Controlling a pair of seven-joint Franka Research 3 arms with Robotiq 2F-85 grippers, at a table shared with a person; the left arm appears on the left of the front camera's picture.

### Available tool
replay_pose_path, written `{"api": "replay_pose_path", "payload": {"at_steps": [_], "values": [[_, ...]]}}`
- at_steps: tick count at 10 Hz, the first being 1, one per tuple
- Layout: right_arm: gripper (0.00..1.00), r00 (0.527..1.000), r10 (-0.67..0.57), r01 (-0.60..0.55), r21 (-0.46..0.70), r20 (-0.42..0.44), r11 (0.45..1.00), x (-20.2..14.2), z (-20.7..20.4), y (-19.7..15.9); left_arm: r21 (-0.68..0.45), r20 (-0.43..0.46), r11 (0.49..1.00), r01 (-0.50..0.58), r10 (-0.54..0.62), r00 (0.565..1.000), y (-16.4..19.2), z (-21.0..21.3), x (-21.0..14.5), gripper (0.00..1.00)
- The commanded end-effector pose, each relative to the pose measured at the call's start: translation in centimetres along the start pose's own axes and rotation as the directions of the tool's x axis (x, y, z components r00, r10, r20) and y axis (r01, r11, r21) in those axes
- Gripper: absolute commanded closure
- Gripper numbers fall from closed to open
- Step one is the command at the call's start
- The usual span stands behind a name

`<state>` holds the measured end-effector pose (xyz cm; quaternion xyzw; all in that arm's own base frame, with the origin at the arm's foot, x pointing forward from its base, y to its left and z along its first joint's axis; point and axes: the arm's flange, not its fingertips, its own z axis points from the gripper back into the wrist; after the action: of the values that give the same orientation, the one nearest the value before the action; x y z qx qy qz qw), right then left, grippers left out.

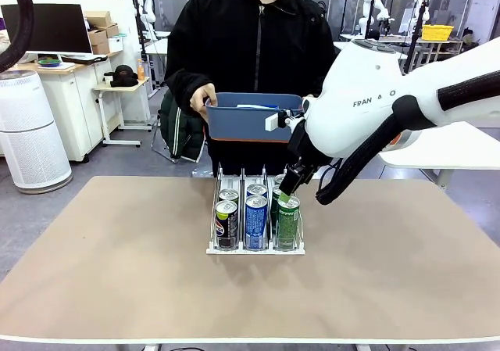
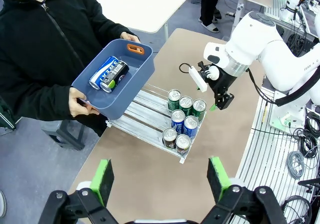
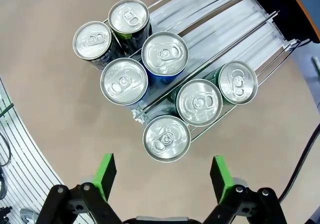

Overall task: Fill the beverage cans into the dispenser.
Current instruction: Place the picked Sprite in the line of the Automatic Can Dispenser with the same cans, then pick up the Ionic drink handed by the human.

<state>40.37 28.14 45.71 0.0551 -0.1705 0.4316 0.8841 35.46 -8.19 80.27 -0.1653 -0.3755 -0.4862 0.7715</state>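
We've got a tan tabletop point(image 1: 101, 288) over grey floor point(image 1: 117, 159). Far left there's 1 white cylindrical air purifier point(image 1: 27, 128). Beside it, a white cabinet point(image 1: 66, 109) carries a dark monitor point(image 1: 47, 28) and cardboard boxes point(image 1: 101, 30). Next to that, a small white side table point(image 1: 117, 93) has a black item point(image 1: 123, 76) on top. On the right we see a white table point(image 1: 461, 152), and far back a yellow bin point(image 1: 437, 32). From the left wrist we also see another white table point(image 2: 145, 7) and cables point(image 2: 300, 159) on the ribbed metal robot base. Light is bright and even.
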Motion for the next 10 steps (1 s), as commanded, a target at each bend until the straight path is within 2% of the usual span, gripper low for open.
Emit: {"api": "replay_pose_path", "payload": {"at_steps": [1, 8, 9, 10], "values": [[0.0, 1.0, 0.0, 0.0, 0.006, -0.008, 1.0, 0.3, 0.1, 0.0, -0.011, 0.004, 1.0, -0.002, 0.002, 1.0, 0.0, 0.0, -0.1, 0.0], [0.0, 1.0, 0.0, 0.0, 0.006, -0.008, 1.0, 0.3, 0.1, 0.0, -0.011, 0.004, 1.0, -0.002, 0.002, 1.0, 0.0, 0.0, -0.1, 0.0], [0.0, 1.0, 0.0, 0.0, -0.001, 0.003, 1.0, 0.2, 0.1, 0.0, -0.011, 0.004, 1.0, -0.002, 0.002, 1.0, 0.0, 0.0, -0.1, 0.0], [0.0, 0.997, 0.015, -0.017, 0.037, 0.07, 0.999, 0.3, 2.9, -1.1, -0.011, 0.004, 1.0, -0.002, 0.002, 1.0, 0.0, 0.0, -0.1, 0.0]]}}
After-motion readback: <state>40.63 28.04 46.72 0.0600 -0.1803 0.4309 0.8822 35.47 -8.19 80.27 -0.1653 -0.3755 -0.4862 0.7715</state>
